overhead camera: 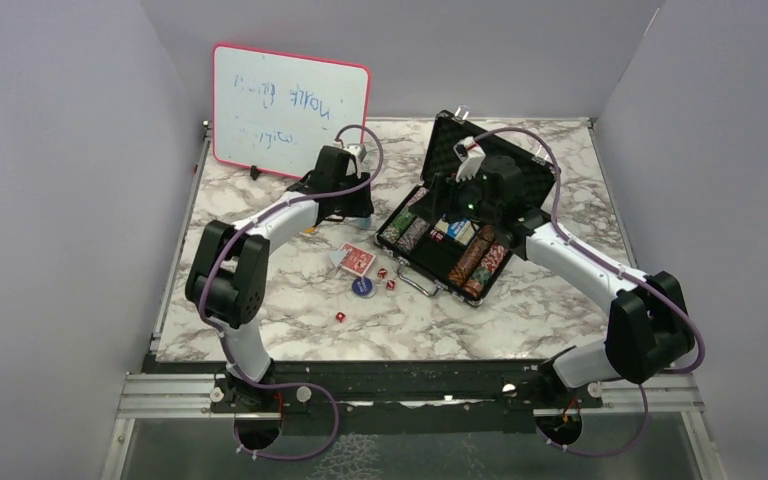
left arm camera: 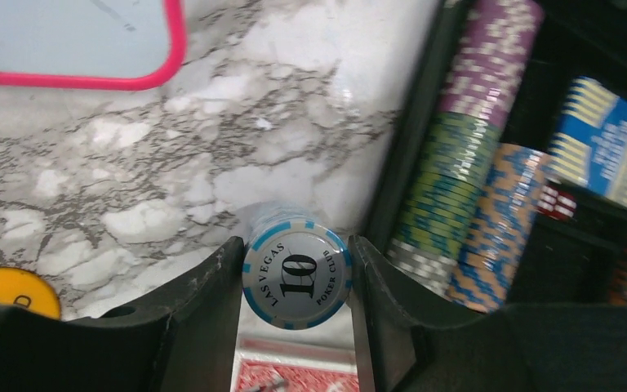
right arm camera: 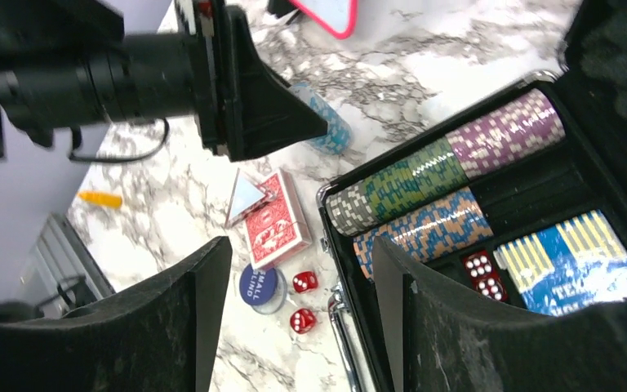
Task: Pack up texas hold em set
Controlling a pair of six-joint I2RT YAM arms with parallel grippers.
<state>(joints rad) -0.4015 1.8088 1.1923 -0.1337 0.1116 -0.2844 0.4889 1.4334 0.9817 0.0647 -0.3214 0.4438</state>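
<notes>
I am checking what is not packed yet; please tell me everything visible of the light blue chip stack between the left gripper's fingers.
The light blue chip stack is a short roll of plastic-looking chips with blue and white striped edges. Its white end face reads LAS VEGAS 10 POKER CLUB. It is on its side over the marble table, outside the black case; whether it rests on the tabletop or is held clear of it cannot be told. The fingers of the left gripper flank it on both sides and grip it.

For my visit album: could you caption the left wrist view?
Left end effector holding a blue-edged "10" chip stack at the marble table, beside the chip-filled case.
</notes>
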